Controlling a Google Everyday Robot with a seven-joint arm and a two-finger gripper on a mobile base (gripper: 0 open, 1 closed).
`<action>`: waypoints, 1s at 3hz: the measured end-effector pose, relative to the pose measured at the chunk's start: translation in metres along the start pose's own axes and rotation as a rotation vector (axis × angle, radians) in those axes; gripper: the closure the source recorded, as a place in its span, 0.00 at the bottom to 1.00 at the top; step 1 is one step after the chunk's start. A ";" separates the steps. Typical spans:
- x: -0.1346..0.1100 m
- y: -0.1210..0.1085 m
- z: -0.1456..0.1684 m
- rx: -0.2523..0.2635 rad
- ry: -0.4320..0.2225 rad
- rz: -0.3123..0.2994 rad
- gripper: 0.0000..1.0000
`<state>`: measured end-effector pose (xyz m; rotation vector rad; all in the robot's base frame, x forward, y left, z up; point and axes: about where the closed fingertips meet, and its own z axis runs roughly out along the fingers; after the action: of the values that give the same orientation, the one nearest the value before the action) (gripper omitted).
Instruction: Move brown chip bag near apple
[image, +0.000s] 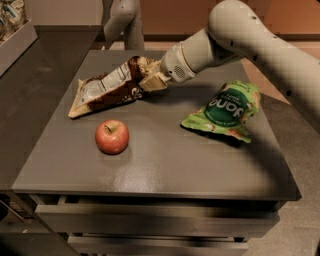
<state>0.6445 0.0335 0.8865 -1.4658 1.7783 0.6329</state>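
Nearly there: holding brown chip bag (107, 90) by its right end in gripper (152, 82), tan far end on table (165, 165), just behind apple (112, 136). Ease closer slowly; avoid rolling apple.

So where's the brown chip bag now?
Camera view: the brown chip bag sits left-rear on the table, just behind the apple, its right end in the pincer.

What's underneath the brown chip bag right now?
Only the grey table shows beneath the brown chip bag, whose right end the pincer grips. Anything directly under the bag is covered.
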 end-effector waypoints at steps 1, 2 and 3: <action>0.011 0.030 -0.005 -0.045 0.015 -0.027 1.00; 0.016 0.052 -0.011 -0.082 0.022 -0.057 1.00; 0.017 0.069 -0.018 -0.108 0.019 -0.086 0.82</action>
<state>0.5723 0.0249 0.8788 -1.6168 1.7086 0.6813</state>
